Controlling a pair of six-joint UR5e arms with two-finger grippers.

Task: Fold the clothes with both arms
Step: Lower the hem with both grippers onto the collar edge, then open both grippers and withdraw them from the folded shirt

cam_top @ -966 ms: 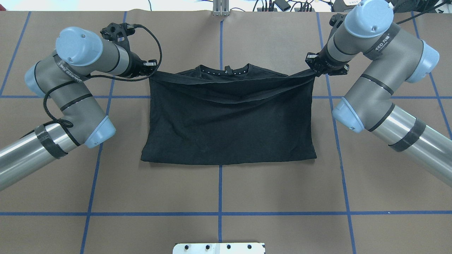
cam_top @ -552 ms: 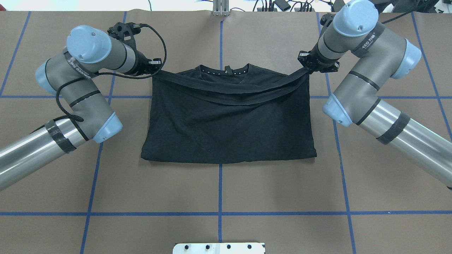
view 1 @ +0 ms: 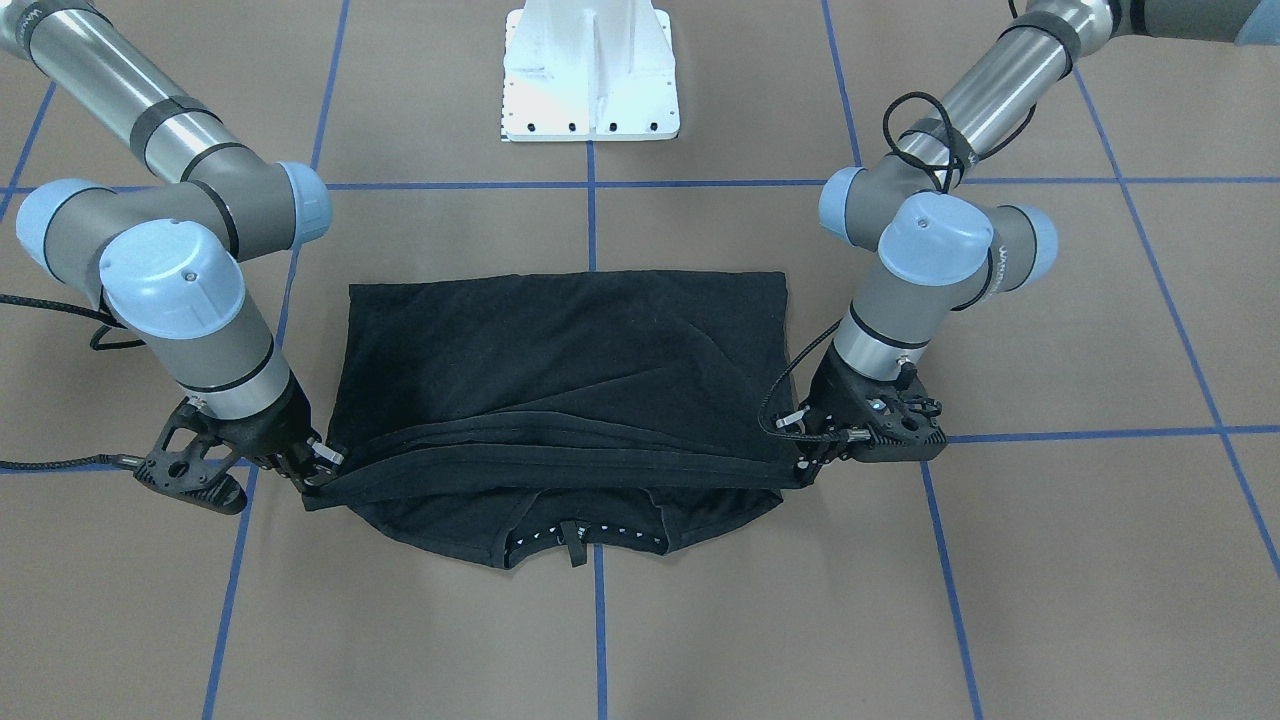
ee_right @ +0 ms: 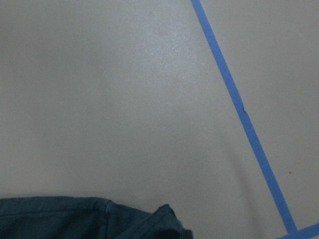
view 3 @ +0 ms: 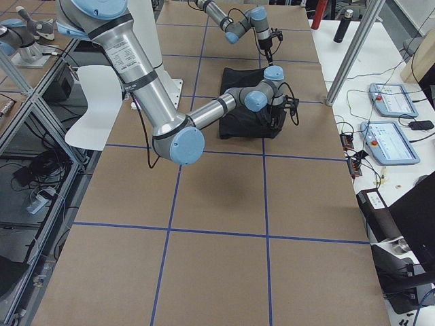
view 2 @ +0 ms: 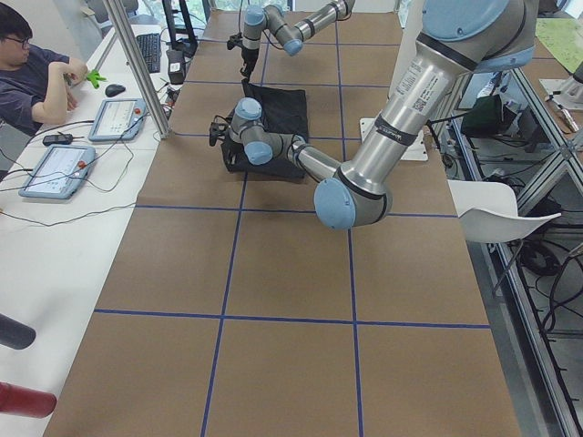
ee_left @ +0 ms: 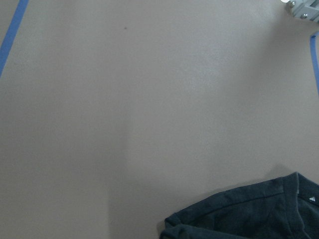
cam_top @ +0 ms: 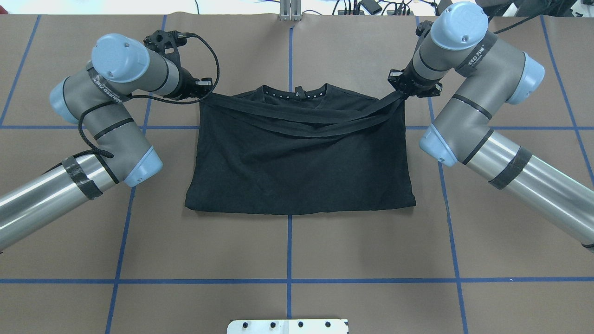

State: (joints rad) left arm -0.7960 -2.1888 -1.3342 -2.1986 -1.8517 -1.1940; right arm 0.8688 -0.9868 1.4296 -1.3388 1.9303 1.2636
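Observation:
The black T-shirt (cam_top: 297, 162) lies plain side up at the table's middle, and its print is hidden. It is folded over, with the collar (cam_top: 297, 94) at the far edge. My left gripper (cam_top: 205, 91) is shut on the folded-over edge's left corner. My right gripper (cam_top: 401, 93) is shut on its right corner. The edge hangs stretched between them, slightly lifted, just short of the collar. In the front-facing view the shirt (view 1: 560, 350) shows with the left gripper (view 1: 808, 462) on the right and the right gripper (view 1: 312, 482) on the left. Shirt cloth shows low in both wrist views (ee_left: 249, 214) (ee_right: 89, 219).
The white pedestal base (view 1: 590, 80) stands at the near edge behind the shirt. Blue tape lines (cam_top: 290, 246) grid the brown table. A metal post (cam_top: 290, 9) and cables sit at the far edge. An operator (view 2: 36, 82) sits at a side desk with tablets.
Both grippers have moved inward toward each other and slightly toward the far edge. The held edge has come down lower over the shirt and sags in the middle.

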